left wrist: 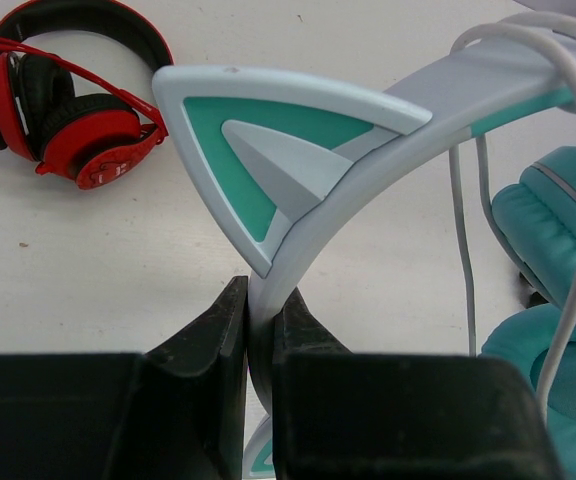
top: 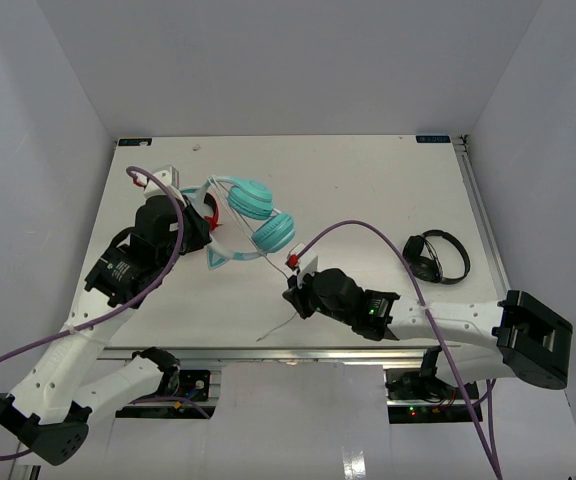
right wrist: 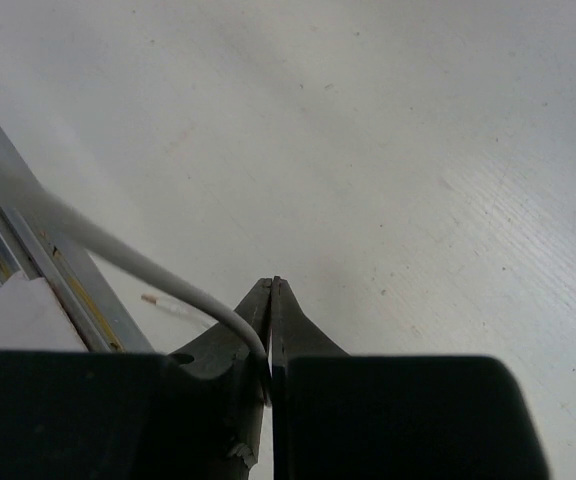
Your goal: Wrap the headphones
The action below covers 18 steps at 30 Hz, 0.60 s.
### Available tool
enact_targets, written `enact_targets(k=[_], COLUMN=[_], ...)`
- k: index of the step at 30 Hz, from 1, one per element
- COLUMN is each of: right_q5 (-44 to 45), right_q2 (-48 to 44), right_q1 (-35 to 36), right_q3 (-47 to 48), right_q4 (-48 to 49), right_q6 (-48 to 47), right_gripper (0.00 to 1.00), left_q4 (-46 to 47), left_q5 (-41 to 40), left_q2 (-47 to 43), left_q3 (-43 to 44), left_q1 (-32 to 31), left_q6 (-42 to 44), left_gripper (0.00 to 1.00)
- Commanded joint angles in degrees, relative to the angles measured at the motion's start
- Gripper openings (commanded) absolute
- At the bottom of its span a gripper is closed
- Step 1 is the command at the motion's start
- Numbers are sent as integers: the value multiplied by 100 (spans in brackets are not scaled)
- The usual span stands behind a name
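left tool (left wrist: 261,305) clamps band (left wrist: 488,90) of headphones (left wrist: 543,225) | right tool (right wrist: 271,300) pinches their cord (right wrist: 148,272)

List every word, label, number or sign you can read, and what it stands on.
No text can be read.
Far-right corner sticker: too small.
Far-left corner sticker: too small.
Marks on red headphones cup: blurred.

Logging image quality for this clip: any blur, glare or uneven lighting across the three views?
Top external: even, diffuse light, everything sharp, faint shadows beneath the teal headphones. Left wrist: their cat ear is crisp, the red-and-black headphones also in focus. Right wrist: the white cord near the lens is blurred, the table grain shows only at right, the right tool dark.
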Motion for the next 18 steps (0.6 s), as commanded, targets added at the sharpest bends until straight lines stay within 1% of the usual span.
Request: enact_targets(k=[1, 9, 18], right_q5=[153, -340, -507], right_q2=[210, 518, 705], right_q1=[-86, -281, -338], right_q3=[-25, -288, -405], right_q4=[387, 1068, 1573], right_q6=[-102, -276, -439], right_gripper=[8, 11, 11], left_q4=[385, 325, 388], left_q5=[292, 415, 618], left_q2=[-256, -305, -321], left_q3=[24, -6, -34], left_q1=[18, 18, 18], left_q6=[-59, -23, -61], left_gripper=[0, 0, 0])
